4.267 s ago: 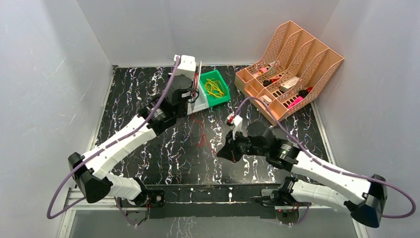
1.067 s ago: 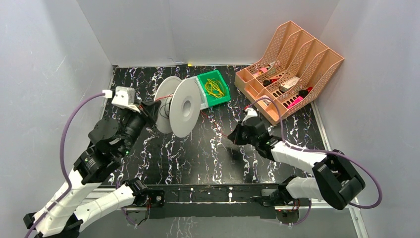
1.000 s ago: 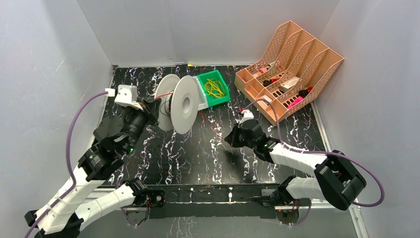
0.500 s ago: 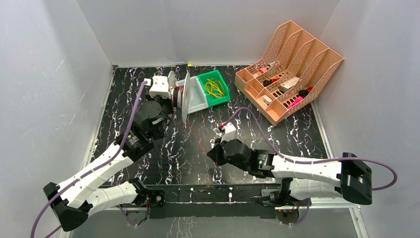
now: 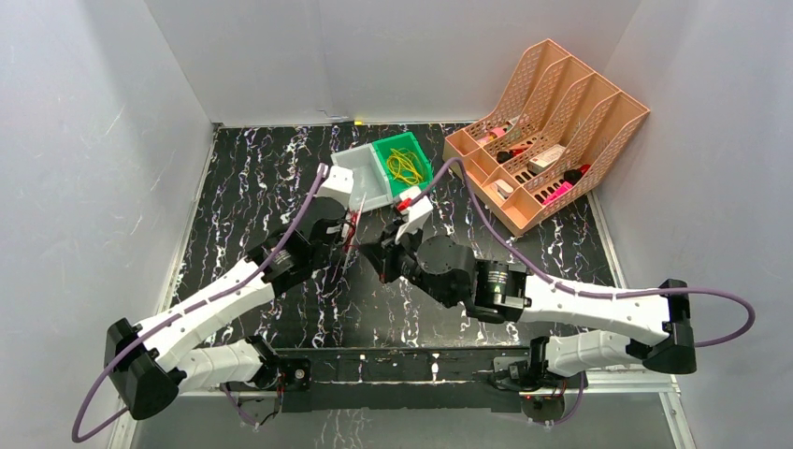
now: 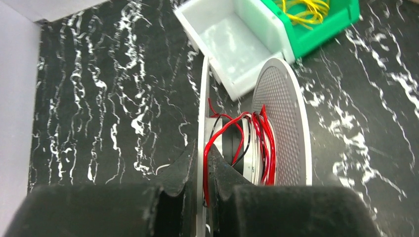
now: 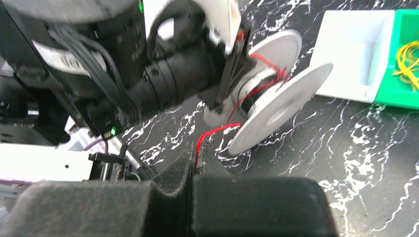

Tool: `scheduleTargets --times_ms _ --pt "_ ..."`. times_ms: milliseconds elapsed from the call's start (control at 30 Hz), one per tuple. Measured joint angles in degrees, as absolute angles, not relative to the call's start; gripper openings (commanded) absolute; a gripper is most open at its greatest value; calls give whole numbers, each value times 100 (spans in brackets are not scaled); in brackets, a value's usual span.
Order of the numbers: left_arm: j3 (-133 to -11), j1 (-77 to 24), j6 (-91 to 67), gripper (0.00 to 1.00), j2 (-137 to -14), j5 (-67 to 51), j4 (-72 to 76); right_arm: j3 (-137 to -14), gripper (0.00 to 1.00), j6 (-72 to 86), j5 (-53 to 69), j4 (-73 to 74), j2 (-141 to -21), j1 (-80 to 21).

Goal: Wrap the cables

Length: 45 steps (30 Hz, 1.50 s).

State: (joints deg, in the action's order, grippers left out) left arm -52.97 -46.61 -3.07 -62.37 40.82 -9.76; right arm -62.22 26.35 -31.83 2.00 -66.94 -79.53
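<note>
Top external view: your left arm reaches in from the lower left across the black marbled desk. Your left end effector is pressed together on the rim of one flange of a white spool, with the thin disc edge sandwiched between the two dark fingers. The spool stands on edge with its axle roughly level; you cannot tell whether its rim touches the desk. The red wire is wound in loose turns around the hub between the two flanges, just beyond those fingers, and one loop bulges toward the clamped flange. A single strand leaves the hub and runs to your right end effector, which sits just right of the spool and is pinching that strand. On the right wrist camera you see the wire drop straight into the slit between the fingers. Beyond the spool, a white tray lies touching a green bin that holds a yellow wire tangle. Far right, an orange file rack stands near the back corner, well apart from the spool.
</note>
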Motion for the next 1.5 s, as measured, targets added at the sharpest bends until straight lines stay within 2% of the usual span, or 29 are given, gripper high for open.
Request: scheduleTargets --times_ms 200,333,700,1167,1500 --pt "-5286 -4661 -395 0 -6025 3288 -1623 -6628 0 2185 -3293 333 -6895 -7601" --pt "-5286 -4661 -318 0 -5784 2818 -1970 -6676 0 2097 -3022 395 -6980 -6932" --pt "-5284 -4661 51 0 -5218 1363 -2436 -6622 0 2084 -1586 738 -7251 -5312" --pt "-5284 -4659 390 0 -4331 -12 -2707 -5111 0 2554 821 567 -7249 -4200" --pt "-5271 -4659 377 0 -4202 -589 -2622 -3789 0 3144 2097 -692 -7105 -4045"
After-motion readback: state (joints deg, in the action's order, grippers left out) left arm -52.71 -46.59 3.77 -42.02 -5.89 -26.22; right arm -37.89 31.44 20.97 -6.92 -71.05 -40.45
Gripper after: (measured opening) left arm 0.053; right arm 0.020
